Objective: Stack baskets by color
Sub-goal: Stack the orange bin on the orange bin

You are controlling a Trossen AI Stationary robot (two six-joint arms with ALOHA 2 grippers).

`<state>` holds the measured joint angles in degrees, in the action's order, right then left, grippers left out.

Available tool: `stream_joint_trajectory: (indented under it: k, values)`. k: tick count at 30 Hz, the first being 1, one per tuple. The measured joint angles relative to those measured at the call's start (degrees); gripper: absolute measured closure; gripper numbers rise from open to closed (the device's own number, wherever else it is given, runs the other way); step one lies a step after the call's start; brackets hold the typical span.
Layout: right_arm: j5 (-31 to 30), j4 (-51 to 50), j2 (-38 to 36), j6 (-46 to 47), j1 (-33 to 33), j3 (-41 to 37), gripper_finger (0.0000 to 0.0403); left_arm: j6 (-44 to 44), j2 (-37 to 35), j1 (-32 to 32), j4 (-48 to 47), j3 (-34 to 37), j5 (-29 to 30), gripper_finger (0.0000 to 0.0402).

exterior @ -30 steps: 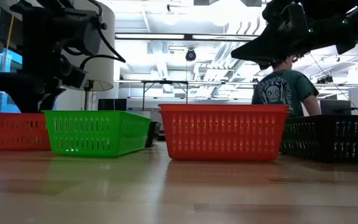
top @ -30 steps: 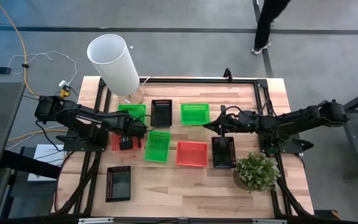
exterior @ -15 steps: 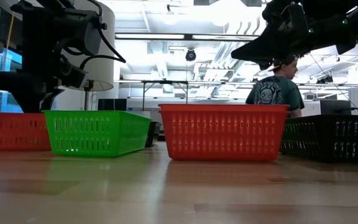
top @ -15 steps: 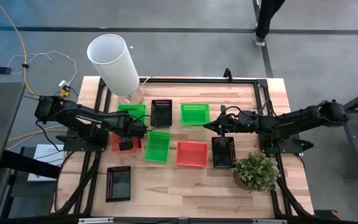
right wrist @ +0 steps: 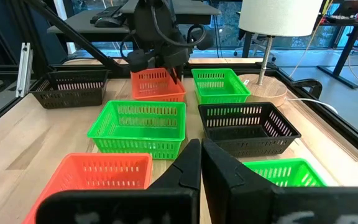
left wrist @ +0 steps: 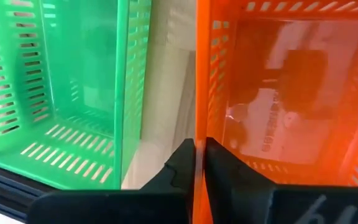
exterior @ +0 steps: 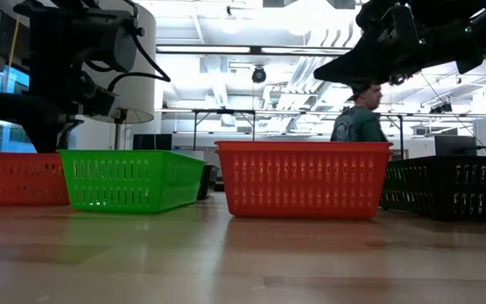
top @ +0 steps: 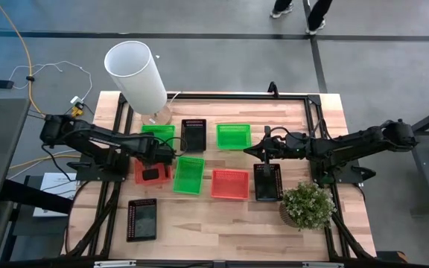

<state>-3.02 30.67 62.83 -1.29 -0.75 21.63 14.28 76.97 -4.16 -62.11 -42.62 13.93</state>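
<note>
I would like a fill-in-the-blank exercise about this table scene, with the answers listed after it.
1. The left gripper is shut on the wall of a ____ basket.
2. The right gripper hangs shut above a ____ basket.
3. At the table's right front corner stands a small potted ____.
4. The tall white cylinder stands at the table's back ____ corner.

Answers: red; black; plant; left

Glossy plastic baskets (top: 229,184), wooden table (top: 222,223)

Wooden table (top: 222,216) (baskets (top: 230,184), plant (top: 307,205), lamp (top: 136,74))
</note>
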Motion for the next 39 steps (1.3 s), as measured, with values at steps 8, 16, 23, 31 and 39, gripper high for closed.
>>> stream_joint_trajectory:
  k: [8,16,23,31,39]
  values:
    - [0.0,0.0,0.0,-0.1,0.0,0.0,0.0403,-2.5,-2.6,0.1,-4.8,-6.1,0.1,0.0401]
    - [0.0,-0.5,0.0,-0.1,0.0,0.0,0.0403,-3.0,-5.2,0.1,-13.8,-15.2,1.4,0.0401]
    - [0.0,-0.5,0.0,-0.2,0.0,0.0,0.0403,-1.4,-6.8,0.1,-19.8,-23.2,6.2,0.0401]
    - [0.0,0.2,0.0,-0.2,0.0,0.0,0.0403,-6.8,-7.4,3.0,-3.6,-26.5,3.3,0.0401]
    - [-1.5,6.9,-0.4,-0.2,0.0,0.0,0.0403,-12.8,0.3,6.0,6.6,-30.0,-1.6,0.0401]
